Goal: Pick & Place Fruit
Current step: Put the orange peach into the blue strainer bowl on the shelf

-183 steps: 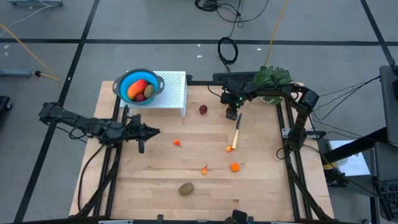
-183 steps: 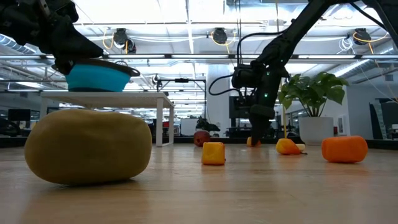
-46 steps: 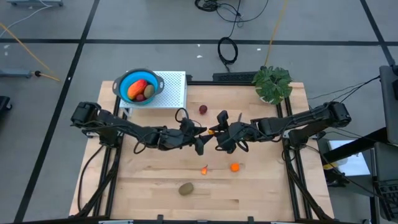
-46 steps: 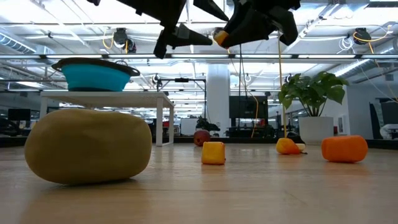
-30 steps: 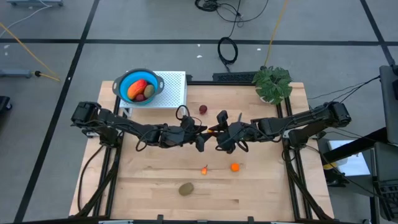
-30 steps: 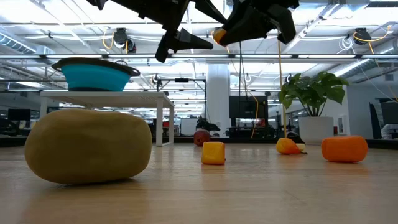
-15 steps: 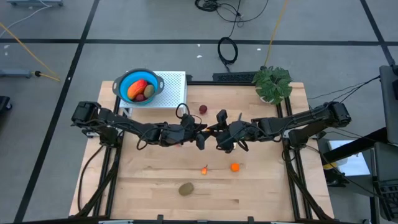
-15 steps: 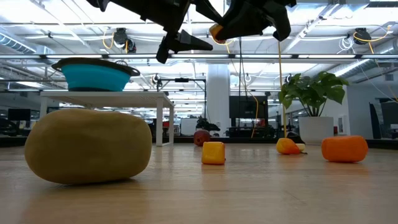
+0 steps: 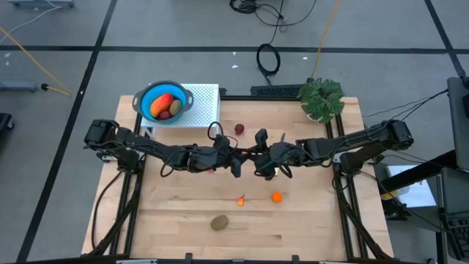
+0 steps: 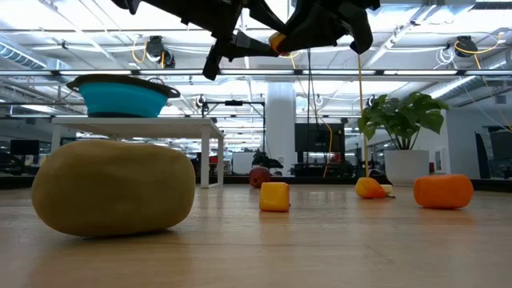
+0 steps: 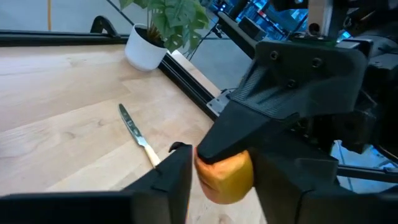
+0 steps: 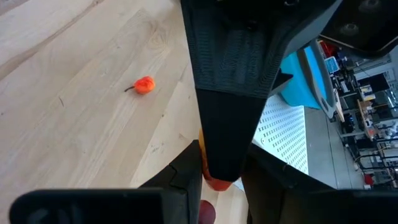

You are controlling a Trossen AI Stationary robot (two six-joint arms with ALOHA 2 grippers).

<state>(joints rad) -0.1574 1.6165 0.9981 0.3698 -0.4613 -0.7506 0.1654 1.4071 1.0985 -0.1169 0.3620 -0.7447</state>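
At frame centre, above the surface point(image 9: 183, 213), we see both grippers' fingers pinching one small, rigid-looking orange piece point(image 11: 225, 177): left gripper point(image 11: 217, 171), right gripper point(image 12: 217, 171).

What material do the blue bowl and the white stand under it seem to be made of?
The blue bowl looks like soft plastic or silicone: even, saturated colour, matte, with a grey rim; which of the two I cannot tell. The white stand looks like painted metal or hard plastic: its flat top is perforated with regular small holes, and it has thin straight legs.

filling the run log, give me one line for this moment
phase: mid-air handover | right tool: holds orange fruit piece | left tool: closing on it | bowl: has fruit
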